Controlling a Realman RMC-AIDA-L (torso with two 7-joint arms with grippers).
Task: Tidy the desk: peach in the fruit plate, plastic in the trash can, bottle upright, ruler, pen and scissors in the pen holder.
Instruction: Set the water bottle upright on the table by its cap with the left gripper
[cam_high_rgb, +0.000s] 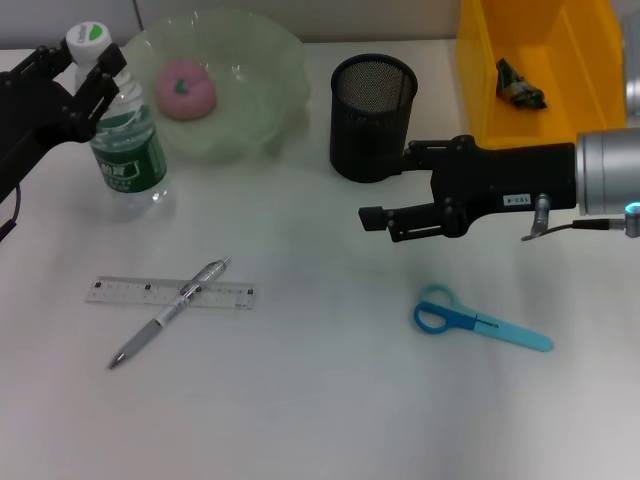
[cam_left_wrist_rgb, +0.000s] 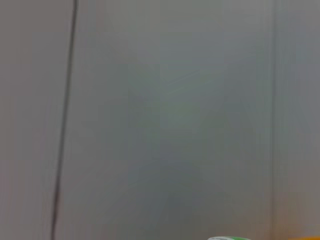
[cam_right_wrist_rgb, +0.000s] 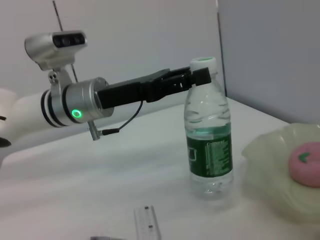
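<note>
Left pincer (cam_high_rgb: 88, 62), upper left of the head frame, closed narrowly about the neck of the bottle (cam_high_rgb: 127, 140) just under its white cap, bottle held upright. Right pincer (cam_high_rgb: 385, 222), right of centre, hanging above the surface with jaws wide apart, holding nothing, just in front of the black mesh pen holder (cam_high_rgb: 372, 115). Peach (cam_high_rgb: 184, 88) already in the pale green fruit plate (cam_high_rgb: 270, 70) beside the bottle; crumpled plastic (cam_high_rgb: 520, 88) already in the yellow trash can (cam_high_rgb: 490, 100) at upper right. Left to handle: blue scissors (cam_high_rgb: 480, 320) flat at lower right, nearest the right pincer; likely stiff and light, lying low on the surface, so best taken across the closed blades or where handles meet, not by the loops. Clear ruler (cam_high_rgb: 130, 291) at lower left looks thin, slick and hard to lift off flat. Pen (cam_high_rgb: 170, 312) lying slantwise across it, probably prone to rolling; best pinched mid-barrel.
</note>
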